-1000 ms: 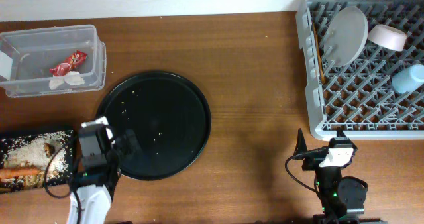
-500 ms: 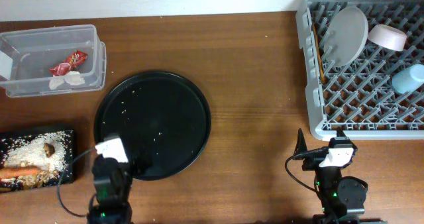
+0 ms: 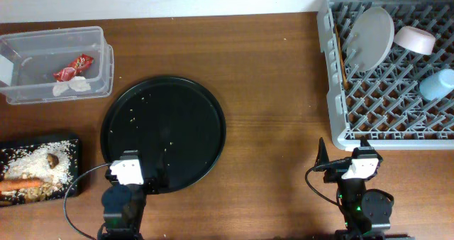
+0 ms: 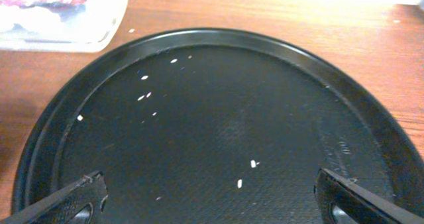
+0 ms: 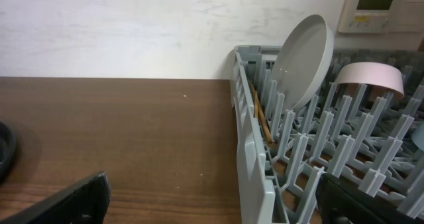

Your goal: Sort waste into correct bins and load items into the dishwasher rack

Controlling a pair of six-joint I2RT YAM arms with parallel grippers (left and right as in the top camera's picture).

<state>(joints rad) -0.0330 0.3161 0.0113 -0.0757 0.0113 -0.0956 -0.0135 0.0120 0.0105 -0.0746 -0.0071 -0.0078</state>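
1. The left gripper [image 4: 211, 189] is sitting at the near rim of the round black tray [image 3: 191, 98], its fingers spread wide and holding nothing. A second ago it was hanging slightly further left, over the round tray's left near rim.
2. The right gripper [image 5: 212, 194] is staying parked at the table's [image 3: 269, 91] front edge, jaws wide apart and empty, unchanged.
3. The waste is lying as before:
   - the red wrapper [image 3: 73, 67] and white tissue [image 3: 71, 86] in the clear tub [image 3: 35, 55];
   - the rice [image 3: 64, 169], carrot piece [image 3: 18, 184] and brown lump [image 3: 51, 157] on the flat black tray.
4. A few rice grains [image 4: 254, 163] are remaining on the round tray.
5. The plate [image 3: 372, 35], bowl [image 3: 415, 39], blue cup [image 3: 438, 84] and chopsticks [image 3: 342, 62] are sitting in the grey rack [image 3: 328, 69], unmoved.
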